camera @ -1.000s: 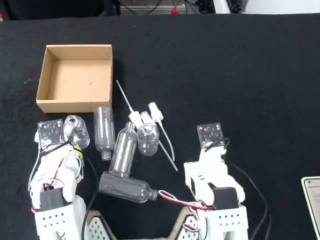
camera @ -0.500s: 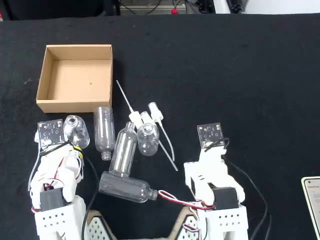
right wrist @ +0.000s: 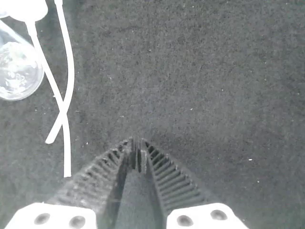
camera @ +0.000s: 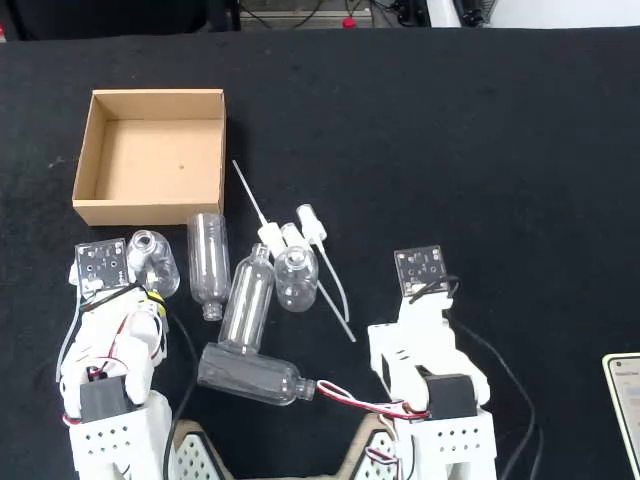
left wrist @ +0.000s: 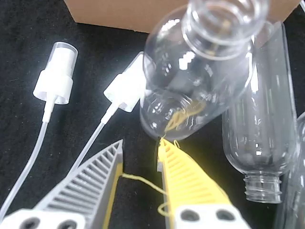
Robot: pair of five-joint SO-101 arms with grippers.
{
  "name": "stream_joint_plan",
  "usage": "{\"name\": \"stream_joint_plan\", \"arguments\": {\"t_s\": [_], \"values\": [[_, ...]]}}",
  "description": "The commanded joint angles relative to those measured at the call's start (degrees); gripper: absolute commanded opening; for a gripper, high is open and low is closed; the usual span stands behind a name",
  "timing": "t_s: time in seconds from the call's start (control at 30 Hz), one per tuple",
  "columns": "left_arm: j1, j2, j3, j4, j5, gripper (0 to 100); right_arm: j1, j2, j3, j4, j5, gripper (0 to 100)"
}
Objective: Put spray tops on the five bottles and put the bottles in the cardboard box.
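Note:
The open cardboard box [camera: 150, 150] sits at the far left. Several clear uncapped bottles lie in front of it, among them one [camera: 153, 262] by my left arm [camera: 110, 340], a second [camera: 208, 260] and a long one [camera: 247, 297]. White spray tops [camera: 270, 235] [camera: 312, 222] lie by a round bottle [camera: 296, 278]. My left gripper [left wrist: 139, 143] is slightly open and holds nothing, its tips just short of a bottle [left wrist: 205, 71], with two spray tops [left wrist: 55, 78] [left wrist: 126, 88] beside it. My right gripper [right wrist: 138, 143] is shut over bare cloth, near dip tubes [right wrist: 64, 95].
Another bottle [camera: 255, 375] lies between the two arm bases, close to red and white cables [camera: 360, 400]. A loose yellow thread [left wrist: 140, 181] spans the left gripper's gap. Black cloth covers the table [camera: 480, 150]. A white object [camera: 625, 385] pokes in at the right edge.

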Motion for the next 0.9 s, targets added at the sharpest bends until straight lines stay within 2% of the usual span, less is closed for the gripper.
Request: {"name": "stream_joint_plan", "arguments": {"t_s": [0.0, 0.43, 0.63, 0.8, 0.87], "values": [[0.5, 0.0, 0.5, 0.0, -0.2, 12, 0.0, -5.6, -0.4, 0.4, 0.3, 1.5], [-0.1, 0.0, 0.5, 0.1, -0.5, 12, -0.3, -5.6, -0.4, 0.4, 0.0, 1.5], [-6.5, -0.2, -2.2, 2.5, -1.1, 12, -0.3, -5.6, -0.4, 0.4, 0.3, 1.5], [-12.2, -0.2, -10.0, 2.6, -11.3, 12, -0.3, -5.6, -0.4, 0.4, 0.3, 1.5], [-13.9, -0.2, -13.6, 2.9, -13.2, 12, -0.1, -5.6, -0.4, 0.4, 0.3, 1.5]]}}
